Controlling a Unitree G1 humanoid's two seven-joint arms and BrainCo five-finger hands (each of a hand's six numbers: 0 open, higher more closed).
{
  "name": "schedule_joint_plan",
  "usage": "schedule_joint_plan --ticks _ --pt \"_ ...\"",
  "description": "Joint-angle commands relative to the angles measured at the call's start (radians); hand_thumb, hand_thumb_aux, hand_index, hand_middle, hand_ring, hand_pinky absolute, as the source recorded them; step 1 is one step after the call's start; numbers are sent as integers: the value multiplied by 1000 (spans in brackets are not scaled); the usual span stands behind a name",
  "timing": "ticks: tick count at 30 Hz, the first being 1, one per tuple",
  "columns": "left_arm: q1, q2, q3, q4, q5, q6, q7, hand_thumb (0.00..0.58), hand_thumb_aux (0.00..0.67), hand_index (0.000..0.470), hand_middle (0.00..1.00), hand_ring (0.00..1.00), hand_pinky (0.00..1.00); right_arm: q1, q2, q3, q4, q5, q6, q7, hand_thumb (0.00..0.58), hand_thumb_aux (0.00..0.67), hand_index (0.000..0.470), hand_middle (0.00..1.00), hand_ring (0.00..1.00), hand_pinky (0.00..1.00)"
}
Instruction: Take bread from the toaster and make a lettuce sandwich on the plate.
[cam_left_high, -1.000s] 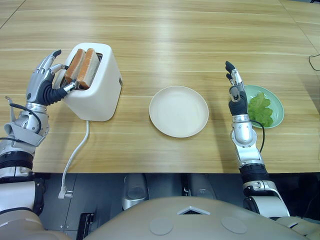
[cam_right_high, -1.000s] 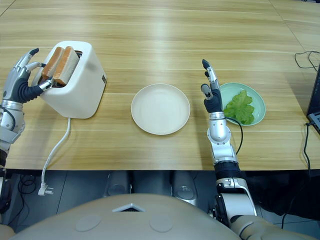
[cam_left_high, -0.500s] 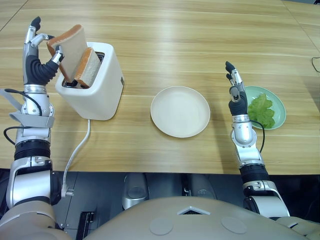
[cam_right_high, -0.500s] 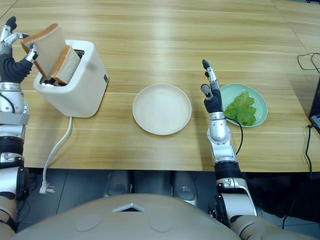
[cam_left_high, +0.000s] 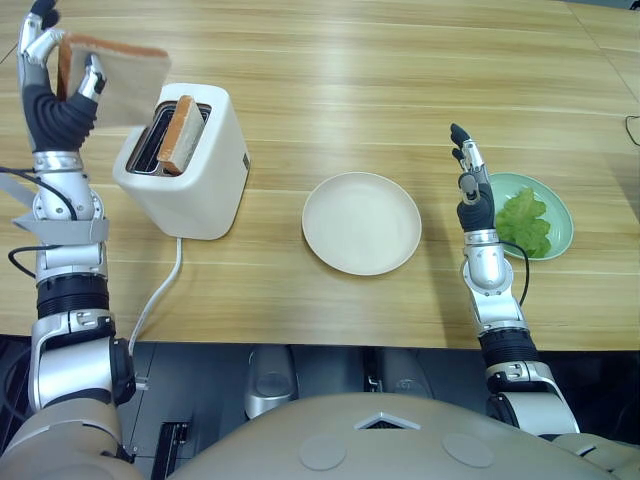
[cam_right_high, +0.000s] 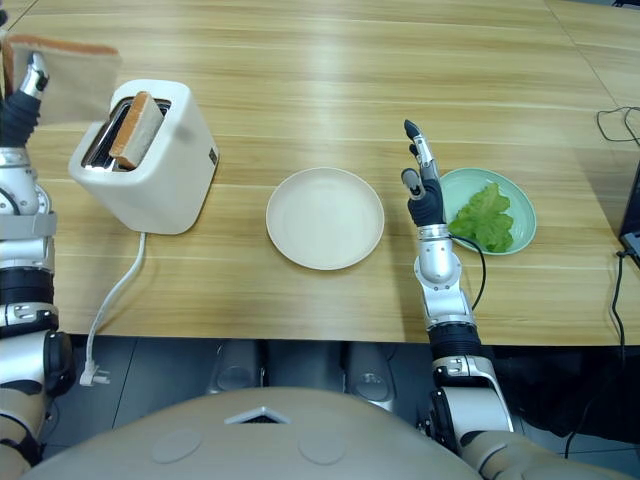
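My left hand (cam_left_high: 52, 100) grips a bread slice (cam_left_high: 125, 80) clear above the toaster (cam_left_high: 200, 175); a second slice (cam_left_high: 178, 135) sits in its slot. My right hand (cam_left_high: 472, 185), empty with fingers straight, stands beside the lettuce (cam_left_high: 525, 222). Next I'd carry the slice onto the plate (cam_left_high: 361, 222).

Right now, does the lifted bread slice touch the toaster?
Apart. Left eye view: the left hand holds the bread slice raised clear of the toaster.
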Motion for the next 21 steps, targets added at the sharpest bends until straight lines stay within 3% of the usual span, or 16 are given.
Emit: schedule_joint_plan --ticks 1,9,14,21 --pt "-35 -19 -5 -57 -4 23 -28 580 670 460 1000 1000 1000 0 -9 -13 9 2 12 -1 0 0 0 0 0 0" --pt "-77 -70 -12 -146 -45 56 -90 580 670 460 1000 1000 1000 -9 -16 -20 15 5 10 -3 0 0 0 0 0 0" --pt "-74 -154 -70 -284 -206 152 -240 580 670 460 1000 1000 1000 -12 -40 -45 8 4 12 -13 0 0 0 0 0 0" --pt "-54 -322 -273 -321 -241 282 -435 580 670 460 1000 1000 1000 2 -175 -126 15 -114 79 -123 0 0 0 0 0 0"
